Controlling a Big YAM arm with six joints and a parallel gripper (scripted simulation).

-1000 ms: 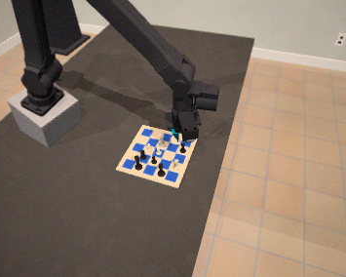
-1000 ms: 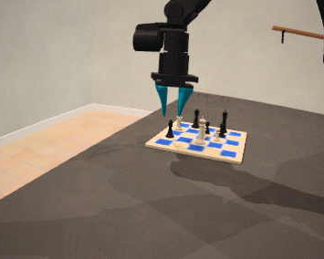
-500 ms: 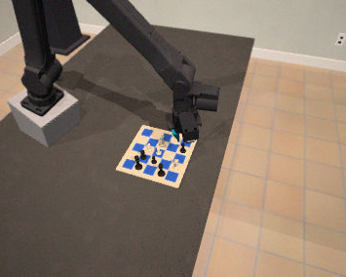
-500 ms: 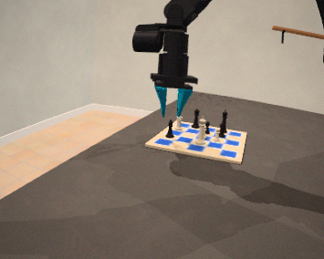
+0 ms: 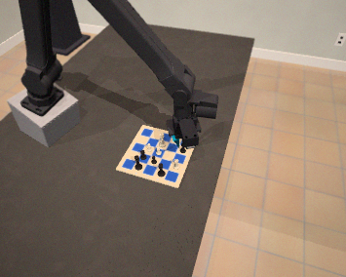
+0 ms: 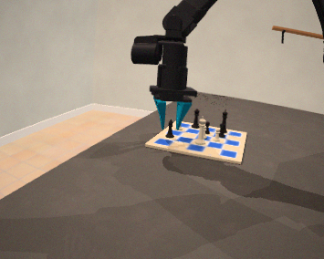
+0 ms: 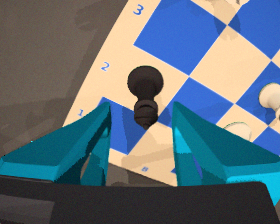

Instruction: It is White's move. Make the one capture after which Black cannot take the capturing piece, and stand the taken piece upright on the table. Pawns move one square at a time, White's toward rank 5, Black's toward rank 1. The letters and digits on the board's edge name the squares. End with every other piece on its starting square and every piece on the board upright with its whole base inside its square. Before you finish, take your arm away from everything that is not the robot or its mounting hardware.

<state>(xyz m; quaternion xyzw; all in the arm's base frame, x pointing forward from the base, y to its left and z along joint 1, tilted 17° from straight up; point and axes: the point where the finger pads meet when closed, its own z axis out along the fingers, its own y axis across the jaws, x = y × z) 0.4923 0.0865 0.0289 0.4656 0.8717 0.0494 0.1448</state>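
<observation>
- Two teal fingers of our gripper (image 5: pixel 179 142) (image 6: pixel 171 129) (image 7: pixel 142 104) stand apart, clamped on nothing, tips pointing down over the board (image 5: pixel 148 178) (image 6: pixel 194 157) (image 7: pixel 86 89).
- Right by them, our black piece (image 5: pixel 183 148) (image 6: pixel 170 129) (image 7: pixel 145 82) stands upright on the tan square beside the digit 2!
- We see its narrow top between the fingers in the wrist view, though we can't fairly judge their height against it.
- Across the board, we spot a tall white piece (image 5: pixel 162 141) (image 6: pixel 202 132), upright among the black and white men.
- Over at the arm's foot, we have a gray block (image 5: pixel 49 127) on the dark table (image 5: pixel 110 219) (image 6: pixel 149 223) (image 7: pixel 36 60).
</observation>
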